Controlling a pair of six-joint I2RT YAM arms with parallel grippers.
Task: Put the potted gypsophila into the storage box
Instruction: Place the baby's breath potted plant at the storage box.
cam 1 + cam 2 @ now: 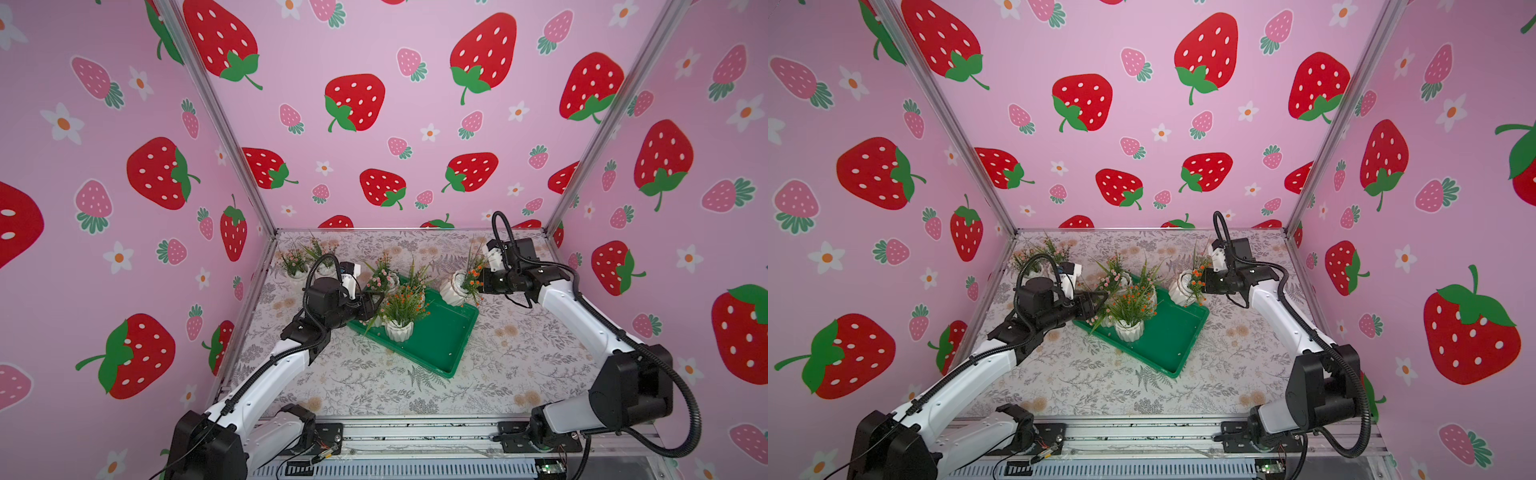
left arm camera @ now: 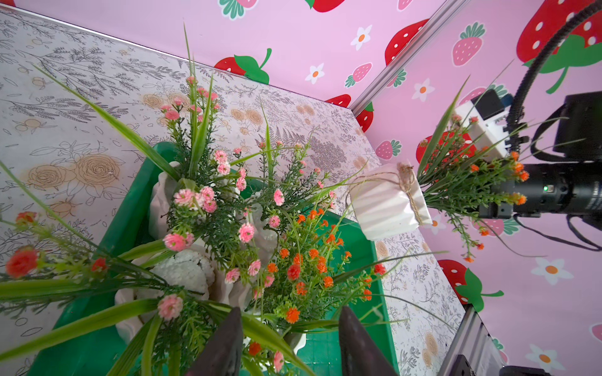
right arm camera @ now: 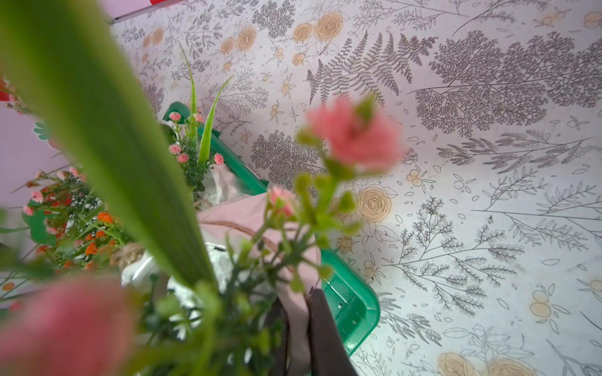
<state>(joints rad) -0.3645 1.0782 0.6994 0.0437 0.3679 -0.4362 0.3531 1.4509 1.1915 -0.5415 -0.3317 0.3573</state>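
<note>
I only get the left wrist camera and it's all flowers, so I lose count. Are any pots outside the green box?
Observer: Yes. A pink-flowered pot and a second pot stand on the table in the far left corner, behind the left arm.
Operator: Will they fit?
Observer: Probably. The near right part of the storage box holds nothing in both top views.
</note>
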